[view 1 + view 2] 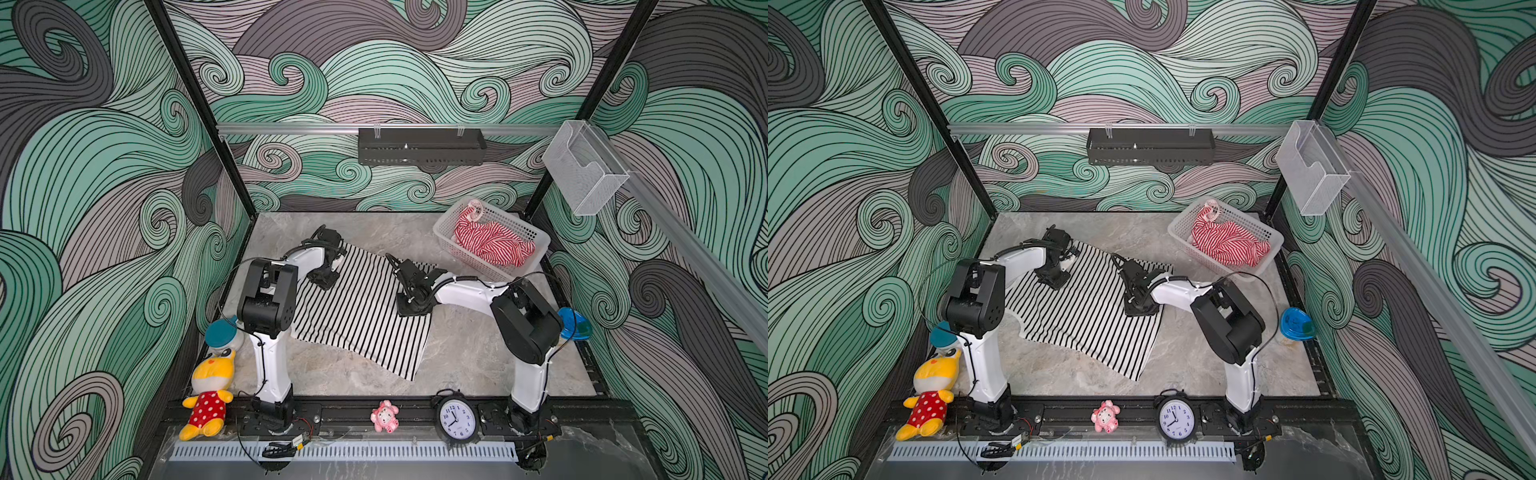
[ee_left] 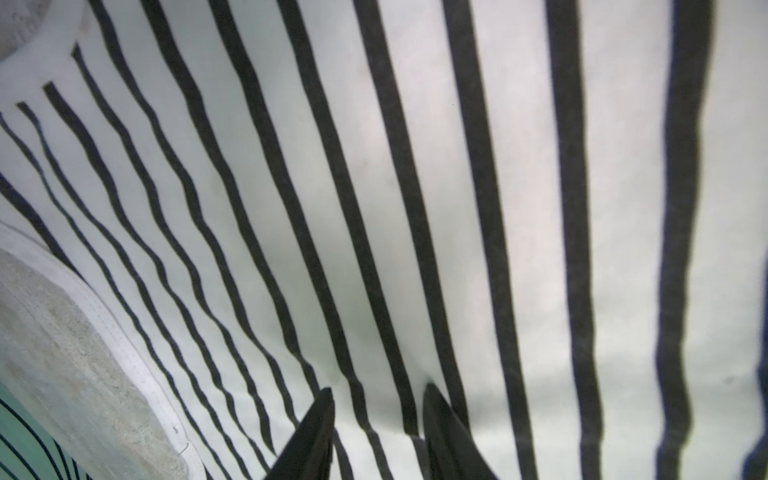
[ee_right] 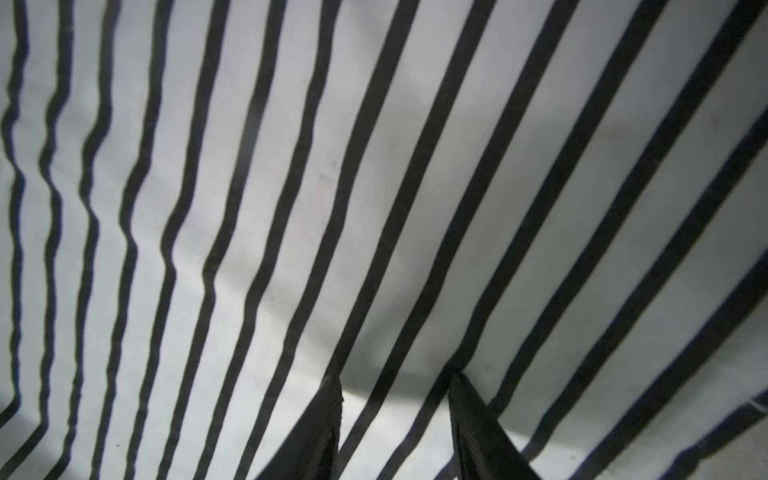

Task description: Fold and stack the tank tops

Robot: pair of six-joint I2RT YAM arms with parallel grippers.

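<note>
The black-and-white tank top [image 1: 361, 316] [image 1: 1088, 320] lies spread flat in the middle of the marble table in both top views. My left gripper [image 1: 323, 283] [image 2: 379, 388] points down onto its far left part, near the white-trimmed edge [image 2: 124, 345]. Its fingers are apart, with flat striped cloth showing between them. My right gripper [image 1: 411, 309] [image 3: 395, 376] stands on the cloth's right side, also with its fingers apart over flat cloth. The red-and-white tank top [image 1: 494, 245] [image 1: 1229, 245] lies crumpled in the white basket [image 1: 540, 245].
A yellow plush toy in a red polka-dot dress [image 1: 208, 395] and a teal-lidded jar [image 1: 222, 332] sit at the front left. A pink toy [image 1: 384, 415] and a black clock [image 1: 456, 420] stand on the front rail. A blue bowl [image 1: 573, 325] is at the right edge.
</note>
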